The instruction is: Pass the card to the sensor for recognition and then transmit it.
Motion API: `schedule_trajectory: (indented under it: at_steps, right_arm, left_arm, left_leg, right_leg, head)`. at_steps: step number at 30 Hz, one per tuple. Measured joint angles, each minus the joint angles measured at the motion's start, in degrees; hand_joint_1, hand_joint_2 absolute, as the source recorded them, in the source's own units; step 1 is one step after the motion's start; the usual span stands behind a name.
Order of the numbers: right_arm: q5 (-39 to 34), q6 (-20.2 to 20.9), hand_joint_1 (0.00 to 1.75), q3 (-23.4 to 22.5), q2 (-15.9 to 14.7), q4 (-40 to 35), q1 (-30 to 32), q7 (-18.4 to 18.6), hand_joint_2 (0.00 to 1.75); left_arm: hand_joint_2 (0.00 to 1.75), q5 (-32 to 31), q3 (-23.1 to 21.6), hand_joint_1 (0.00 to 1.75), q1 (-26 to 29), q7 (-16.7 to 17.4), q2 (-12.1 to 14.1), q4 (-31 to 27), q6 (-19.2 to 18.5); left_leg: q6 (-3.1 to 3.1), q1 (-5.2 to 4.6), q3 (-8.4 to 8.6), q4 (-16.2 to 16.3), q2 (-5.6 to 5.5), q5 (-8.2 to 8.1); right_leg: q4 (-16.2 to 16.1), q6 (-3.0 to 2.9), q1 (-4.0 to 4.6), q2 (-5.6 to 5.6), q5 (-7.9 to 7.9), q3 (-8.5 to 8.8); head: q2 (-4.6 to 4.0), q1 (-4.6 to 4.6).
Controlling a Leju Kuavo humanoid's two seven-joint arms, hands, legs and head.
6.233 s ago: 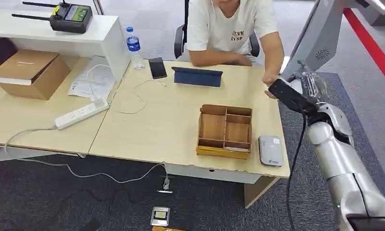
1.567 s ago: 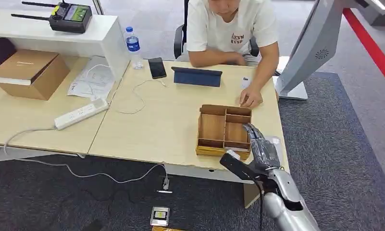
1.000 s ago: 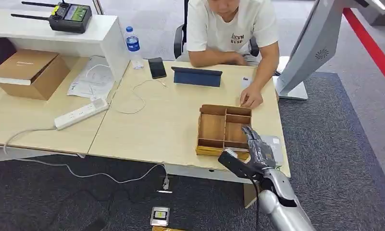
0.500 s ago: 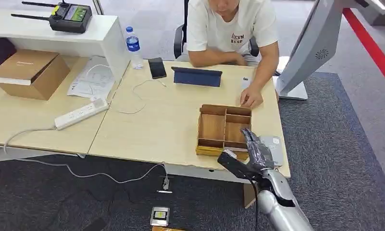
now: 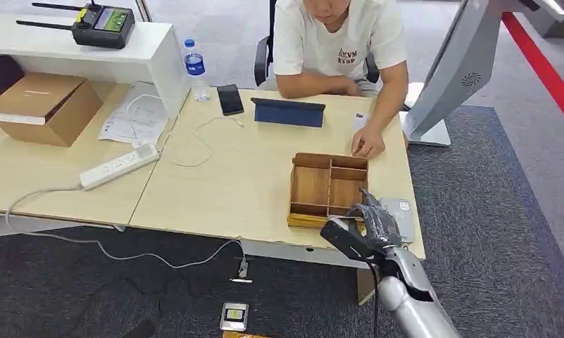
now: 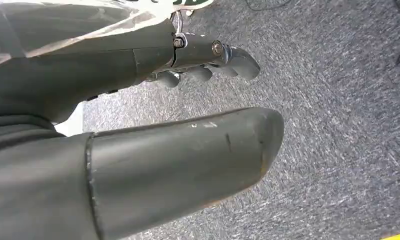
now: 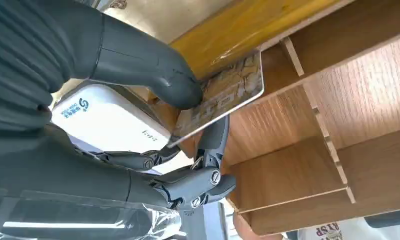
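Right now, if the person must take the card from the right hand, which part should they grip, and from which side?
Grip the card's free end over the wooden tray, coming from the tray side. The right hand pinches the opposite end, thumb on its face, so that end is covered.

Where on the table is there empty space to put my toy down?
The widest bare patch of the table lies between the power strip and the wooden tray. It is crowded by the tray's right corner, where the right robot hand holds the card beside the white reader.
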Motion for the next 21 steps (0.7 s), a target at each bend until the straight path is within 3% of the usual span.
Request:
schedule_trajectory:
  at_steps: [17, 21]
  right_arm:
    - [0.3, -1.5, 1.75, 0.0, 1.6, 1.2, -1.0, -0.7, 1.75]
    - [-0.7, -1.8, 1.75, -0.3, 1.6, -1.6, -1.6, 0.1, 1.75]
  left_arm:
    - [0.00, 0.8, 0.0, 0.00, 0.3, -0.1, -0.1, 0.0, 0.6]
    - [0.00, 0.7, 0.0, 0.00, 0.7, -0.7, -0.2, 0.0, 1.0]
  left_leg:
    - [0.00, 0.00, -0.02, 0.0, 0.00, 0.00]
    - [0.00, 0.00, -0.02, 0.0, 0.01, 0.00]
  right_leg:
    - [0.0, 0.00, 0.01, 0.00, -0.01, 0.00]
    - [0.0, 0.00, 0.00, 0.00, 0.00, -0.02]
  head:
    - [0.02, 0.00]
    - [0.02, 0.00]
